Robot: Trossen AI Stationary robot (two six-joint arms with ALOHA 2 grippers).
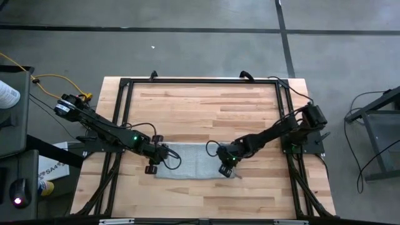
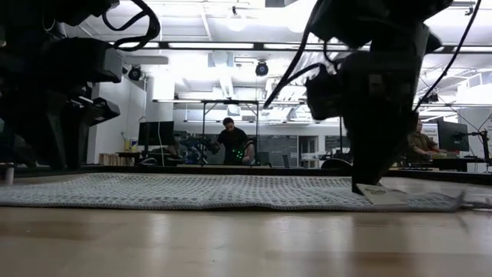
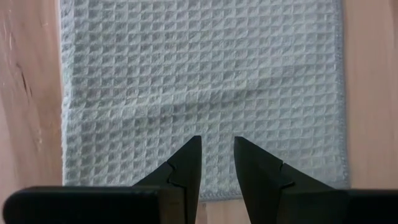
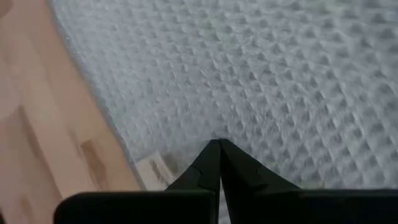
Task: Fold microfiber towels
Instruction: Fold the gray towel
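Jaws of left gripper slightly spread, right gripper pressed together, over the towel; label unreadable

One towel, lt grey w/ waffle weave, stitched hem round edges. Lies flat, spread out as a wide rectangle on the desk, slightly toward the front, approx centred. Small pale label sticks out at its right front corner. Surface mostly smooth, slight ripples.

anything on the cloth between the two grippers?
No. In the high view, only bare light grey waffle-textured microfiber towel spans from the left gripper to the right gripper; the low view shows the same flat stretch.
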